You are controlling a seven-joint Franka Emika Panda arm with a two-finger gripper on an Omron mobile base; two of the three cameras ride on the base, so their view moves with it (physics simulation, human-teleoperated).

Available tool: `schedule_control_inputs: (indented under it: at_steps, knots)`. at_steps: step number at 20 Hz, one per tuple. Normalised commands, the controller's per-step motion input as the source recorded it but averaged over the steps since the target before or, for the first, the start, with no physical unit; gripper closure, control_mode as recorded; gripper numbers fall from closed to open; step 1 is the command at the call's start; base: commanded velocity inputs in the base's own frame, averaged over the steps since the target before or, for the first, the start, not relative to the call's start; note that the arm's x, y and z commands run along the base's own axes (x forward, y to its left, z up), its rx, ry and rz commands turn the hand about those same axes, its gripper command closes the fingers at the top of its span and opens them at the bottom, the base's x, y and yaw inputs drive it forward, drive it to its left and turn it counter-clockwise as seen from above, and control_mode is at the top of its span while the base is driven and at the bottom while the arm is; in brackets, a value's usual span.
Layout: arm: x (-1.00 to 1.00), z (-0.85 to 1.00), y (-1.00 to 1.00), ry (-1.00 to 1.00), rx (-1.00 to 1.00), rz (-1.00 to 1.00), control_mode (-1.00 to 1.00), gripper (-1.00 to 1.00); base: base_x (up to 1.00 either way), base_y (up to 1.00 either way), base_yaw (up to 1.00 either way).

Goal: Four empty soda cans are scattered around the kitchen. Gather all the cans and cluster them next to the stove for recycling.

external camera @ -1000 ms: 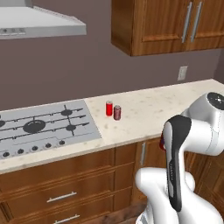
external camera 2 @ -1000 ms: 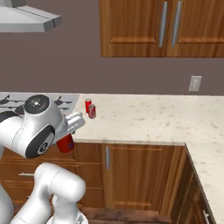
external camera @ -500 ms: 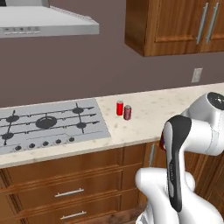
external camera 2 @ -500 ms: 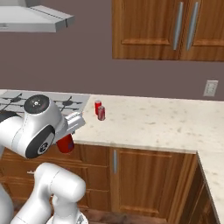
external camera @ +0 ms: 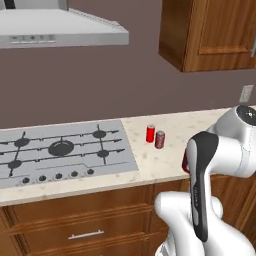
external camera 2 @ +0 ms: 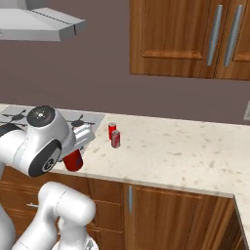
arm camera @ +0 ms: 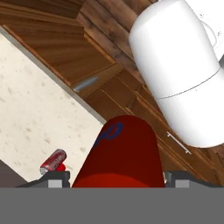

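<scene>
My gripper (arm camera: 117,178) is shut on a red soda can (arm camera: 120,153), which stands between the two fingertips in the hand view. That held can (external camera 2: 73,160) hangs at the counter's front edge under the arm's hand, and a red sliver of it (external camera: 185,161) shows behind the forearm. Two more red soda cans (external camera: 150,133) (external camera: 160,139) stand close together on the pale counter just right of the stove (external camera: 60,152). The same pair (external camera 2: 112,130) (external camera 2: 115,139) sits beside the stove (external camera 2: 73,118). One of them (arm camera: 53,161) appears small at the lower left of the hand view.
A grey range hood (external camera: 60,30) hangs over the cooktop. Wooden wall cabinets (external camera 2: 190,39) are mounted above the speckled counter (external camera 2: 185,156), which runs on to the right. Drawers and doors (external camera: 85,225) lie below the counter edge. A wall outlet (external camera: 246,93) is at the right.
The base has driven, so both base views have shifted and the stove and the two standing cans now sit further right in the picture. The arm's pose and its hold on the can are unchanged.
</scene>
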Motion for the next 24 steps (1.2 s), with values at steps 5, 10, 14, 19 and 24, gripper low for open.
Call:
schedule_control_inputs:
  at_steps: [5, 10, 14, 19, 24]
  knots:
    - [0.0, 0.0, 0.0, 0.0, 0.0, 0.0, 1.0, 1.0, 0.25, 0.04, 0.15]
    - [0.0, 0.0, 0.0, 0.0, 0.0, 0.0, 1.0, 1.0, 0.05, 0.0, 0.12]
    - [0.0, 0.0, 0.0, 0.0, 0.0, 0.0, 1.0, 1.0, 0.0, 0.0, 0.04]
    - [0.0, 0.0, 0.0, 0.0, 0.0, 0.0, 1.0, 1.0, 0.0, 0.0, 0.0]
    - [0.08, -0.01, 0.0, 0.01, 0.0, 0.0, -1.0, 1.0, 0.05, 0.0, 0.0]
